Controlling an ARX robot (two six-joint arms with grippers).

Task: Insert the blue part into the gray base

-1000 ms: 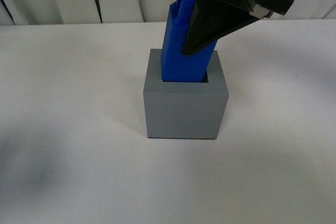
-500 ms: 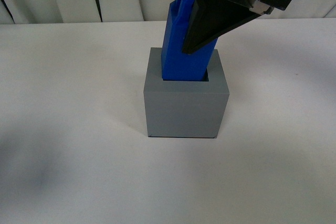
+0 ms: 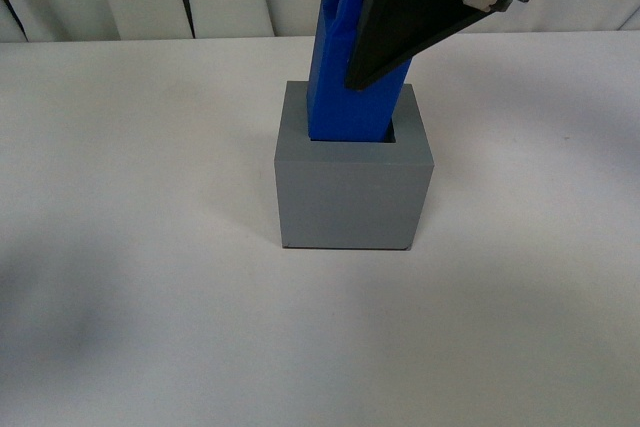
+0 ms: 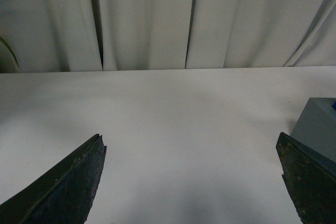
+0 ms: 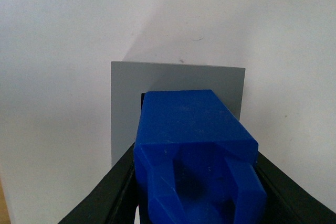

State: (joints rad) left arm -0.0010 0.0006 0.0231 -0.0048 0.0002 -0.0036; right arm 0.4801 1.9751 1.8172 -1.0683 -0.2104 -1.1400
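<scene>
The gray base [image 3: 353, 197] stands on the white table in the middle of the front view. The blue part [image 3: 340, 77] stands with its lower end inside the base's square recess and leans slightly. Most of its length shows above the rim. My right gripper [image 3: 372, 57] is shut on the part's upper end from above. In the right wrist view the blue part [image 5: 194, 145] sits between the black fingers [image 5: 113, 192], with the gray base [image 5: 126, 108] beneath it. My left gripper [image 4: 190, 137] is open and empty over bare table, with the gray base [image 4: 317, 127] beside one finger.
White curtains [image 4: 147, 19] hang behind the table's far edge. A green plant leaf [image 4: 8, 45] shows at the side of the left wrist view. The white tabletop [image 3: 140, 247] surrounds the base.
The right gripper, the blue part and the gray base all sit slightly higher in the front view than a second ago. The part's lower end stays in the recess.
</scene>
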